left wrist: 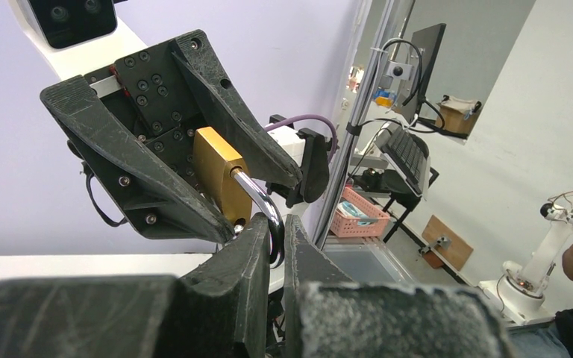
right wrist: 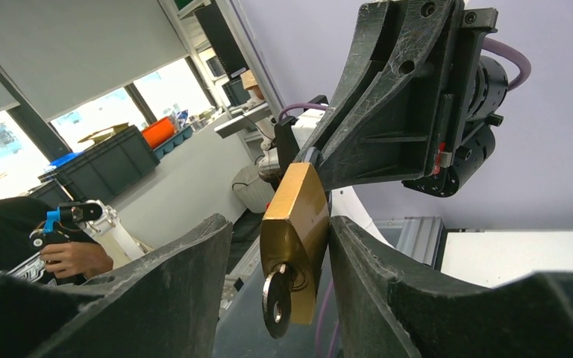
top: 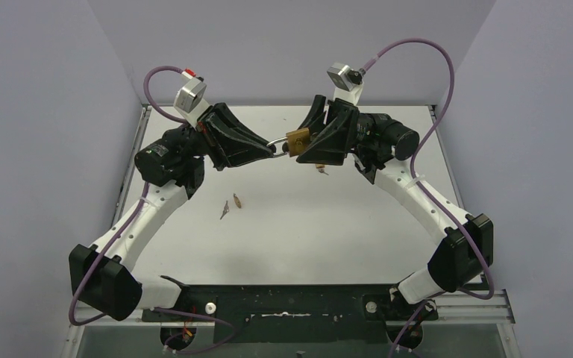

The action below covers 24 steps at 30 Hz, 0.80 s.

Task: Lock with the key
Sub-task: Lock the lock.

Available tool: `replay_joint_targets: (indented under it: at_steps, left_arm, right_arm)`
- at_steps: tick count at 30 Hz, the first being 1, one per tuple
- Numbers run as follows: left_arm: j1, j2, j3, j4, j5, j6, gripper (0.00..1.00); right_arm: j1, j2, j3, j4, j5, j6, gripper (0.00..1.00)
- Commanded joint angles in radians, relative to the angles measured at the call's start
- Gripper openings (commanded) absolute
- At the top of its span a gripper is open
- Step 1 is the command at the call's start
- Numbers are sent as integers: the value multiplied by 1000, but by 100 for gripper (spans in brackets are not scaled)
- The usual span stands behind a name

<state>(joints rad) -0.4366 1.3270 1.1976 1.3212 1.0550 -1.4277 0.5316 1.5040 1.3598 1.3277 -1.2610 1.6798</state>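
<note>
A brass padlock [top: 298,139] hangs in the air between my two raised grippers. My left gripper [top: 271,149] is shut on its steel shackle [left wrist: 260,200]; in the left wrist view the left gripper [left wrist: 276,227] pinches the shackle's curve, with the brass body [left wrist: 216,175] beyond it. My right gripper [top: 310,145] is open around the body. In the right wrist view the padlock [right wrist: 298,209] stands between the fingers of the right gripper [right wrist: 280,227], against the right finger [right wrist: 365,261] and apart from the left one. A key [right wrist: 276,302] sits in the keyhole on the bottom face.
The white table [top: 306,239] lies well below both grippers. Small brown scraps lie on it left of the middle [top: 236,200], and one under the right gripper [top: 321,171]. Pale walls close in the back and sides.
</note>
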Motion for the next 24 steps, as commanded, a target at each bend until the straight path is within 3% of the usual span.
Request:
replay_joint_targets:
  at_steps: [1,18,24]
  left_arm:
    - [10,-37,17,33,-71,16,0]
    - [21,-37,3,48,-70,3,0]
    - [25,-35,-2,50,-74,1,0]
  right_arm:
    - [-6,-23,33,17,18,-26,52]
    - [-45,-83,20,-212,61,-243,59]
    - [-58,-114,10,-298,95,-317,56]
